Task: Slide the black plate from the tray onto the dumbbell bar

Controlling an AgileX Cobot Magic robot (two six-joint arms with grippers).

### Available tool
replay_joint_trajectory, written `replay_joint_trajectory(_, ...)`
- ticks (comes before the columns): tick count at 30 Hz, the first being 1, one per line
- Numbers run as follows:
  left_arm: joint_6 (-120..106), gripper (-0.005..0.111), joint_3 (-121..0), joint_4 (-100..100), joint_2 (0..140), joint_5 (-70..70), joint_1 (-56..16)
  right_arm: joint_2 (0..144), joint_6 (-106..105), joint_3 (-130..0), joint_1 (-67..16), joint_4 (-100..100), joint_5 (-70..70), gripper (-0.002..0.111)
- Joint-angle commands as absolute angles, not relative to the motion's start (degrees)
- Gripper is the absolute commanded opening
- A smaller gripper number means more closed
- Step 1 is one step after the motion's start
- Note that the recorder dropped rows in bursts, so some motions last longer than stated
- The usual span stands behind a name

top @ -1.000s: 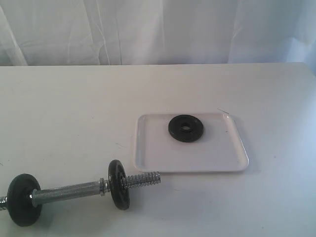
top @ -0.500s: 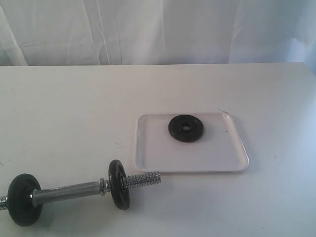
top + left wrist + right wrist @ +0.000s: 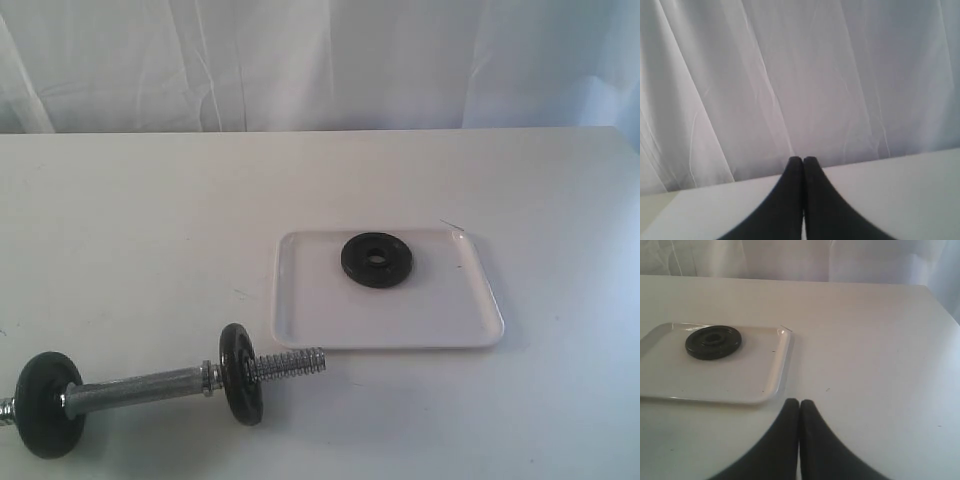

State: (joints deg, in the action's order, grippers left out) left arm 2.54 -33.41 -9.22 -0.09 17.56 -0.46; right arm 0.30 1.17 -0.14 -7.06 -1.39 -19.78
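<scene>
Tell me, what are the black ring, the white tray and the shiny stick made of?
The black plate is probably cast metal with matte black paint: dull, barely any shine. The tray looks like smooth plastic: glossy white, with a thin rounded rim. The dumbbell bar looks like chromed steel: bright silvery gleam, with cut threads at its end.

the left gripper has two matte black fingers, smooth, broad at the base and curving in to narrow rounded tips. the right gripper looks the same: plain black fingers with that flared, tapering shape.
</scene>
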Motion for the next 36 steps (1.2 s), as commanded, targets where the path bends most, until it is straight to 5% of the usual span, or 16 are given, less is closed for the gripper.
replay_joint_trajectory(1,2.78,0.000,-37.11,-9.51,0.00,17.58,-0.74,0.00,1.23,0.00,-7.53,-1.40,-19.54,0.000)
replay_joint_trajectory(31,3.06,0.000,-37.75,-9.51,0.00,17.65,-0.74,0.00,1.23,0.00,-8.66,-1.40,-19.54,0.000)
replay_joint_trajectory(36,7.57,0.000,-37.34,-8.69,0.00,32.65,-0.74,0.00,1.23,0.00,-8.66,-1.40,-19.54,0.000)
